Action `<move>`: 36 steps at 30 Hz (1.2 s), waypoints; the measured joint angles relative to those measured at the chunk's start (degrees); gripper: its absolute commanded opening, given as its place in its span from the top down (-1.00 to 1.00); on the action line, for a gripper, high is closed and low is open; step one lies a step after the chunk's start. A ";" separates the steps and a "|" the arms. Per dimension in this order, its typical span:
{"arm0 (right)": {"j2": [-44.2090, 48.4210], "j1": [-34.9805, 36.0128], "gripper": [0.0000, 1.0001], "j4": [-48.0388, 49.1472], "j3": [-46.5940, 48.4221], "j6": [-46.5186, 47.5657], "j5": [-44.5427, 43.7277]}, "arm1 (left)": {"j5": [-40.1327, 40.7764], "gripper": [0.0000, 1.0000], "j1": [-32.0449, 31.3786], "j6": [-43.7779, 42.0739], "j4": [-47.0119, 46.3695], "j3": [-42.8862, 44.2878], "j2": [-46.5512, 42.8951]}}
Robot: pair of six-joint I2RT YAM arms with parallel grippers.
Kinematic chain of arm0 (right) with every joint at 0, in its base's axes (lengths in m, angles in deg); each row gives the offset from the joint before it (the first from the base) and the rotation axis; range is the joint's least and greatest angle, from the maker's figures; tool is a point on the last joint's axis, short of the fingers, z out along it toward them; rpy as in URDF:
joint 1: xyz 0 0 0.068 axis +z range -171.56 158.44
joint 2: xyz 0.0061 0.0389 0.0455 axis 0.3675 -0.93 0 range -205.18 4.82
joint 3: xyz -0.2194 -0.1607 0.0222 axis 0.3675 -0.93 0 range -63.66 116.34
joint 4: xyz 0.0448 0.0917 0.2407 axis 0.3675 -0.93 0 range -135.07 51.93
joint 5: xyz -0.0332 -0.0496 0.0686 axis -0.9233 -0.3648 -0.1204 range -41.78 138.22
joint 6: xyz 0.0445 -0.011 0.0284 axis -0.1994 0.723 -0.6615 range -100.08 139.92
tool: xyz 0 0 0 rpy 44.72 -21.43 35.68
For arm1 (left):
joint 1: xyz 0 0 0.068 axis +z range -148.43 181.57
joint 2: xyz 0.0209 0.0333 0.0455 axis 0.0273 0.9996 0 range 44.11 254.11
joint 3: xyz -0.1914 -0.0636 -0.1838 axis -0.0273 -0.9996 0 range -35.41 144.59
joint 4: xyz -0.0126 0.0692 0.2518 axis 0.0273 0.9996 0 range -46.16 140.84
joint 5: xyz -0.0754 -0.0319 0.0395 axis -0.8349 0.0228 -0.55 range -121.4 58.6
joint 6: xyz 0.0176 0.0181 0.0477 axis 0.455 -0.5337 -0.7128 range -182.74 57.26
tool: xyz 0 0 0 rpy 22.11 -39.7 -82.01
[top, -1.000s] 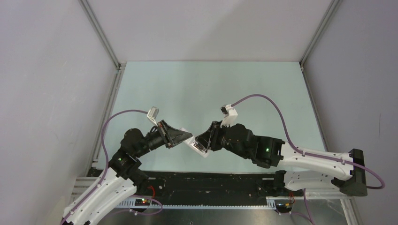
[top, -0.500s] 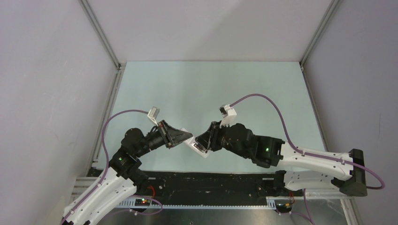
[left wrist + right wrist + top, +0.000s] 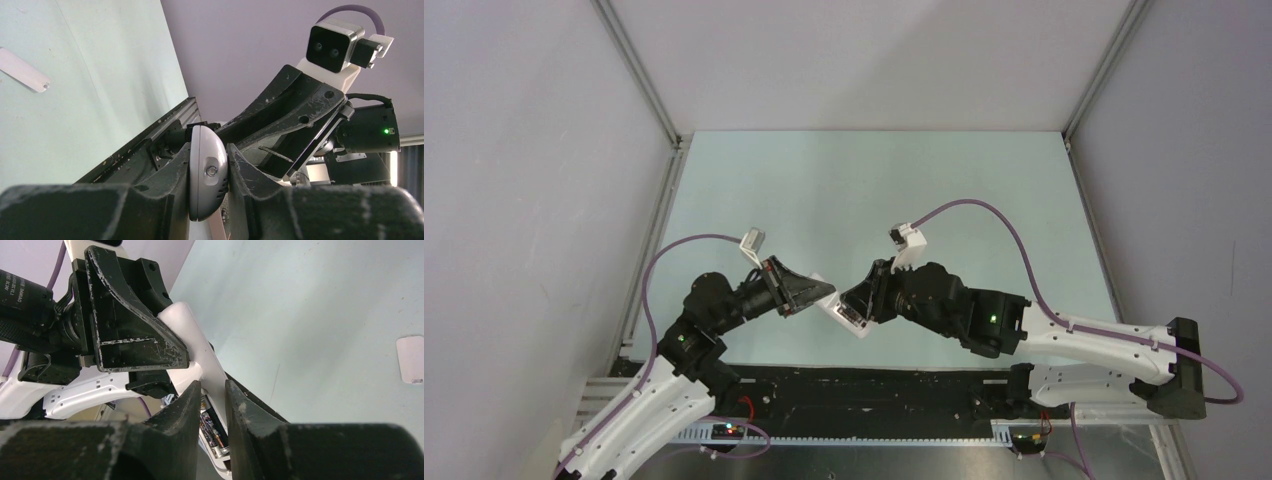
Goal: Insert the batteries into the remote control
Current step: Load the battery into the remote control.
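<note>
Barely changed | left pincer clamped on the remote control, held above the table | right pincer pinches its other side, closing a shade | batteries sit in the open bay | loose cover lies beyond, likely due next.

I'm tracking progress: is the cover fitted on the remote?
No, the cover lies flat on the table, well apart from the remote.
</note>
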 measured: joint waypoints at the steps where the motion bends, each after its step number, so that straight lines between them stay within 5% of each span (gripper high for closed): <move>1: 0.00 0.00 0.46 0.00 0.02 0.09 0.09 | -0.02 0.96 0.00 0.02 0.00 0.00 0.02; 36: -0.15 -0.26 0.39 -0.02 0.52 5.44 3.82 | -0.79 0.97 -0.07 1.64 -0.26 0.00 0.66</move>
